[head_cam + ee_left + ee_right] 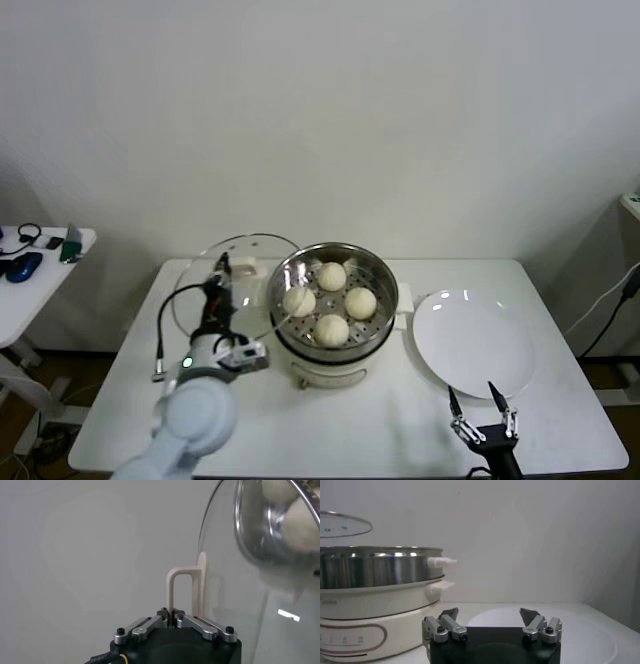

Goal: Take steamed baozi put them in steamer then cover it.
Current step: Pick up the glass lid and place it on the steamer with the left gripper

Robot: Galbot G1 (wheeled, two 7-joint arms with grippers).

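Note:
Four cream-white baozi [331, 303] lie in the shiny steel steamer [380, 275] on its white pot base, mid-table. My left gripper [221, 268] is shut on the cream handle [184, 587] of the clear glass cover [205, 295] and holds it lifted just left of the steamer, its rim overlapping the steamer's left edge. In the left wrist view the jaws pinch the handle's foot, with the glass [235, 570] and steamer [270, 530] beyond. My right gripper [481, 415] is open and empty near the table's front right; it also shows in the right wrist view [489, 614].
An empty flat white plate [470, 345] lies right of the steamer, just behind the right gripper. A small side table [40, 270] with dark gadgets stands far left. The steamer's side handles [440, 562] stick out toward the plate.

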